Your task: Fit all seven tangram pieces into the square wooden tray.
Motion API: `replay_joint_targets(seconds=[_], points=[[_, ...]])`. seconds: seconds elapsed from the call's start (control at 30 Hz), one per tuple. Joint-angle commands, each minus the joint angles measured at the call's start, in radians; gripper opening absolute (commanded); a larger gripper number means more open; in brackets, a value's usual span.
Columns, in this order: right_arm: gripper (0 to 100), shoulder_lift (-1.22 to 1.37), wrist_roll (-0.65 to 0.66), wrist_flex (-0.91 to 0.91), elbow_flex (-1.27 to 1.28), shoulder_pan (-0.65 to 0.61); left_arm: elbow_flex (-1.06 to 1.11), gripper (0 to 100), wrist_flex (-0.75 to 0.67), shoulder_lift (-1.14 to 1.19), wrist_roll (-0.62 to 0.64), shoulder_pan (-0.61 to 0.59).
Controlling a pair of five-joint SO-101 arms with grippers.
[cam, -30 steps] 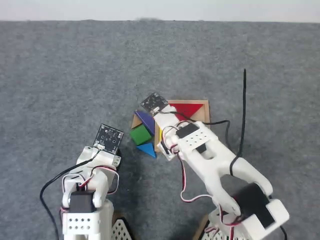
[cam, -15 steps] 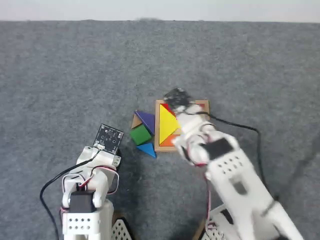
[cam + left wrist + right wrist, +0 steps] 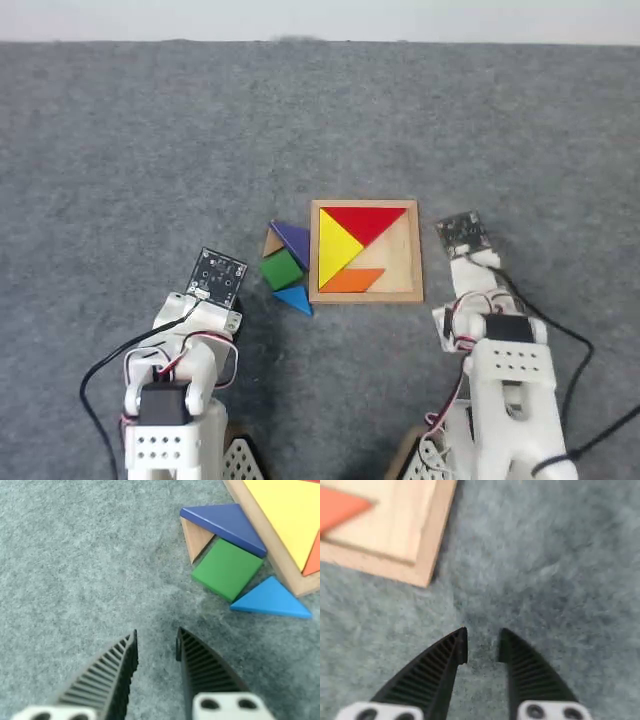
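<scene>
- Three of seven pieces sit in the square wooden tray [image 3: 400, 262]: red triangle [image 3: 370, 222], yellow triangle [image 3: 335, 248], orange parallelogram [image 3: 352, 281]. The tray floor on the side toward the right arm is bare.
- Four pieces lie loose on the grey carpet [image 3: 150, 130], bunched against the tray's opposite rim: dark blue triangle [image 3: 227, 522] partly over a plain wood triangle [image 3: 194, 537], green square [image 3: 227, 569], light blue triangle [image 3: 270, 600].
- Left gripper [image 3: 155, 647]: fingers a little apart, nothing between them, above carpet near the bunch.
- Right gripper [image 3: 482, 647]: fingers likewise parted and empty, over carpet just beside a tray corner.
- Step, my read: between picks, fourth piece up next.
- Next move probably falls to the left arm, since it's nearest the bunch. The light blue triangle looks easiest: it's outermost, with a long edge free. The pieces touch, so the fingers must open wider and straddle one without nudging its neighbours.
</scene>
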Motion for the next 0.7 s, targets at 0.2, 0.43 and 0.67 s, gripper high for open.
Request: replay_joint_targets(seconds=[0.2,0.43,0.67], points=[[15.8,-0.03,0.026,-0.102,0.048,0.012,-0.133,13,-0.135,-0.002,-0.015,0.005],[15.8,-0.027,0.026,-0.102,0.048,0.012,-0.521,13,-0.035,0.396,-0.011,0.034],[15.8,-0.022,0.025,-0.102,0.049,0.012,-0.961,13,0.029,1.059,0.0,0.226]])
